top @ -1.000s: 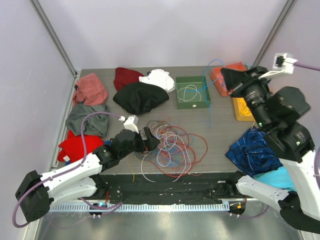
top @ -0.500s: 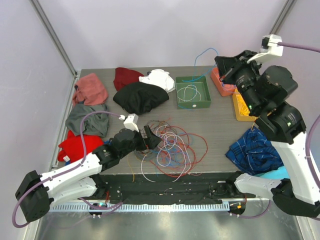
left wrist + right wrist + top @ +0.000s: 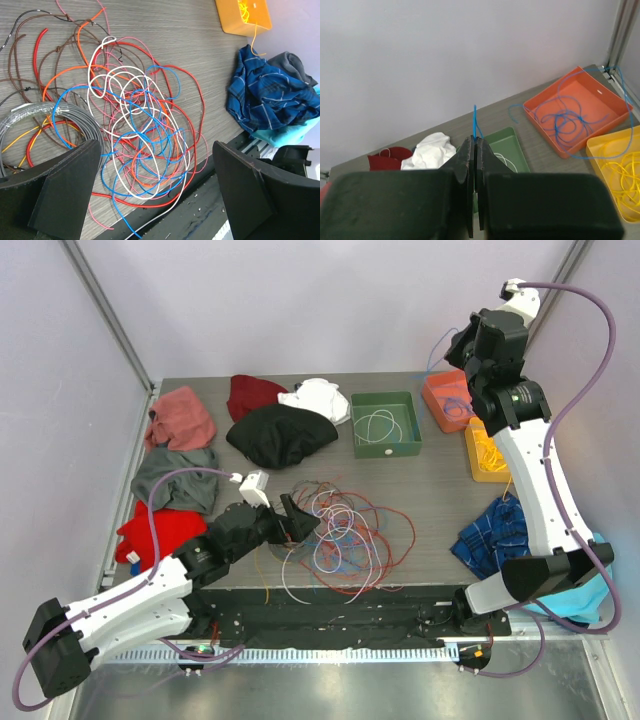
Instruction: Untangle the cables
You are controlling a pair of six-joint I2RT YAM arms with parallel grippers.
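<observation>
Right gripper (image 3: 475, 142) pinches blue cable (image 3: 475, 119) high over far-edge orange tray (image 3: 545, 134); left gripper (image 3: 155, 145) gapes above tangle (image 3: 145, 125).

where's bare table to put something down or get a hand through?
Best patch: centre-right tabletop, bordered by the green tray, yellow tray, plaid cloth and the cable tangle. A narrower strip runs between the black garment and the tangle. Crowded: left side, piled garments; front centre, tangle plus open left fingers; back right, blue cable hanging from the right fingers.
</observation>
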